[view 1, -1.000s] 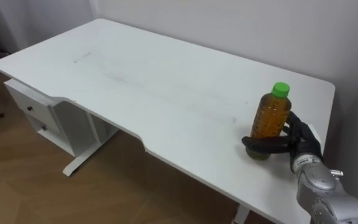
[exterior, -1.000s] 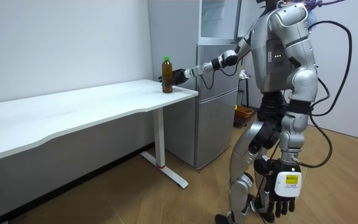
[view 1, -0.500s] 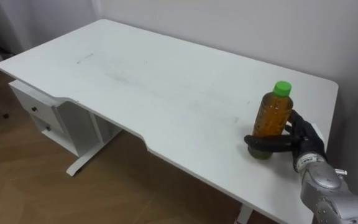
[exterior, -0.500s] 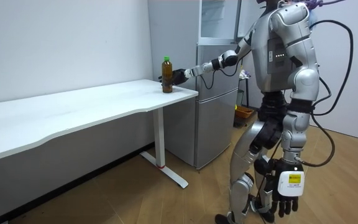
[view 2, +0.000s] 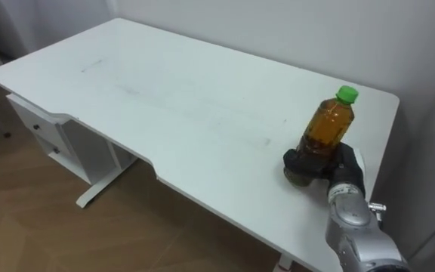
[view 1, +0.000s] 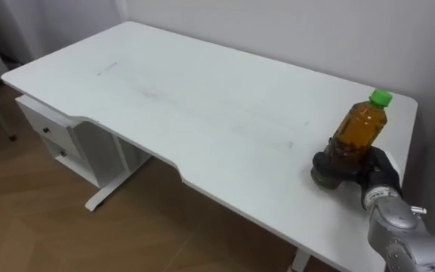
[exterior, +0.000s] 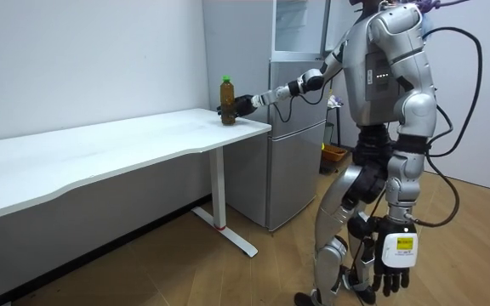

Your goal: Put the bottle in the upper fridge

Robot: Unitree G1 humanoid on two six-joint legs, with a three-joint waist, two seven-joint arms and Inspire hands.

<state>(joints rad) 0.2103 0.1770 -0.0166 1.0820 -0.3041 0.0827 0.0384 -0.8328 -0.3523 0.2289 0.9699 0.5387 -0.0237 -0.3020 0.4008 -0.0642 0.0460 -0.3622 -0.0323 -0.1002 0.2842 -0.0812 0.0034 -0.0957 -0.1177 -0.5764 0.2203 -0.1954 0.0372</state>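
Item 1. Fingers (view 1: 329, 163) of the right hand (view 1: 370, 172): dark, curling round the lower body of the bottle, with the thumb closing the ring from the near side.

Item 2. Bottle (view 1: 359, 127): clear plastic with amber liquid, inside that curl. It leans, its green cap (view 1: 381, 97) tipped up and away from the fingers toward the wall. Its base shows below the fingers, but whether it rests on the table top or is just clear of it cannot be told.

Item 3. Table (view 1: 202, 98): white top, directly beneath the fingers, which are near its far right corner. The long surface runs off to the fingers' left.

Item 4. Drawer unit (view 1: 55, 136): white, two dark knobs, under the table's far left end, well apart from the fingers.

Item 5. Floor (view 1: 66, 234): wood, below and in front of the table.

Item 6. Fridge (exterior: 300, 127): grey, just beside the table's end, on the wrist side of the fingers. The outstretched right arm passes in front of it in the room view.

Item 7. Left hand (exterior: 394, 270): hangs low beside the robot's leg, far from the bottle, with fingers pointing down, loose and holding nothing. The robot stands upright in front of the fridge.
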